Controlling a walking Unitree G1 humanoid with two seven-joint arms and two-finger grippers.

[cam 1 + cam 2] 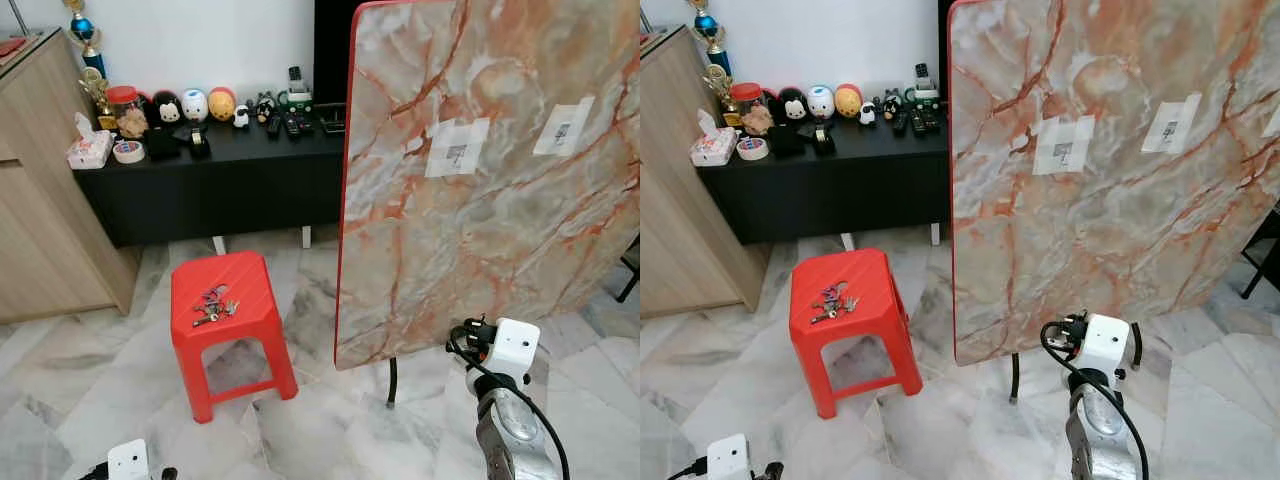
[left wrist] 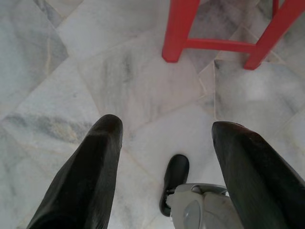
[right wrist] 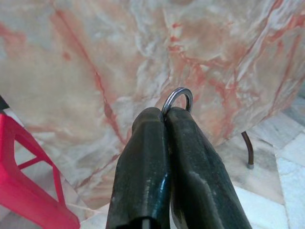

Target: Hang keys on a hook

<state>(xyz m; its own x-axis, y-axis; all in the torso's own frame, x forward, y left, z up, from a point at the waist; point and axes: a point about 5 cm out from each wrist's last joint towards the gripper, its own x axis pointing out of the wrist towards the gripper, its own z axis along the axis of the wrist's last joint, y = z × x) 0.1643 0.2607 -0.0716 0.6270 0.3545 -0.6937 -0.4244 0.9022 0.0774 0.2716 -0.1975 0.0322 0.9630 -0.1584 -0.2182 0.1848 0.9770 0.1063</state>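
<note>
Right tool (image 3: pixel 167 114) pinched closed on a metal key ring (image 3: pixel 177 99), raised before the upright marble slab (image 1: pixel 480 170). Left tool (image 2: pixel 164 143) open, hanging low over the floor. A bunch of keys (image 1: pixel 213 303) lies on the red stool (image 1: pixel 250 310). No hook discernible; judged: ring picked, hanging remains.

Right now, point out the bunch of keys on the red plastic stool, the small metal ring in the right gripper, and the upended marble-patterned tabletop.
bunch of keys (image 1: pixel 213 304), left eye view, middle of the bunch.
small metal ring (image 3: pixel 178 93), right wrist view, top of the loop.
marble-patterned tabletop (image 1: pixel 500 230), left eye view, bare surface.
</note>
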